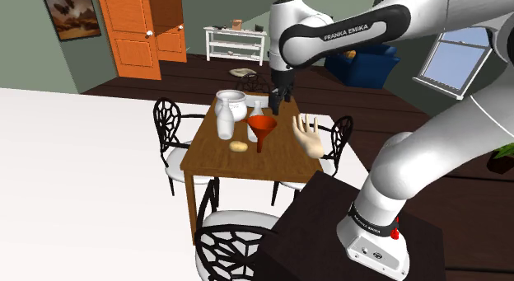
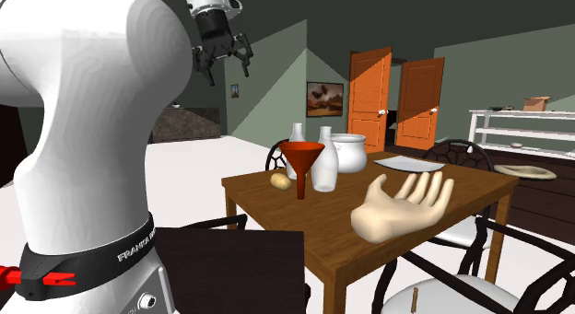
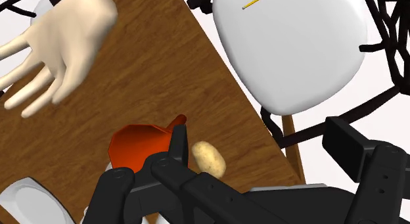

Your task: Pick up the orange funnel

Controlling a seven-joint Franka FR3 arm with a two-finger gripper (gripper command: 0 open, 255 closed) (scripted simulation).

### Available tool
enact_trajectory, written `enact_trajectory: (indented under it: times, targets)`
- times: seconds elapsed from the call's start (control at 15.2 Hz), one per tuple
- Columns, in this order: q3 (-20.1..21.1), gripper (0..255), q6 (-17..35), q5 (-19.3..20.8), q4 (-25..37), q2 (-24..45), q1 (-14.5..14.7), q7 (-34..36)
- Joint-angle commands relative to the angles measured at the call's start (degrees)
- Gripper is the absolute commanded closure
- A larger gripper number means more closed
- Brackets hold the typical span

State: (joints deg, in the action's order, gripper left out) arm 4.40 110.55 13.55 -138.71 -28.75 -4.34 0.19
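The orange funnel (image 1: 262, 131) stands wide end up on the wooden table (image 1: 214, 160), between a small potato (image 1: 239, 146) and a pale model hand (image 1: 309, 135). It also appears as the funnel (image 2: 302, 162) in front of two white bottles, and as the funnel (image 3: 138, 145) partly hidden behind one finger (image 3: 177, 147). My black gripper (image 2: 221, 59) hangs open well above the table, holding nothing. From the shoulder view the gripper (image 1: 278, 94) sits above the funnel and nearer the camera. Its fingers stand wide apart around the gripper (image 3: 263, 147) midpoint.
Two white bottles (image 2: 324, 160) (image 2: 297, 148) and a white pot (image 2: 348, 151) stand behind the funnel. The potato (image 3: 208, 157) lies close beside it. Black wire chairs with white seats (image 3: 289, 52) ring the table. The dark stand (image 1: 329, 230) sits at the table's near end.
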Motion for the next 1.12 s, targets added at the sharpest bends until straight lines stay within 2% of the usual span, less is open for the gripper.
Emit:
enact_trajectory:
  times: [0.0,0.53,1.06]
  targets:
    - [0.3,0,3.4,1.9,0.8,4.4,-1.0,1.4]
    - [1.0,0,12.8,11.2,7.3,21.8,-4.4,8.3]
    - [-0.6,0,16.8,21.1,19.0,39.5,-5.7,15.3]
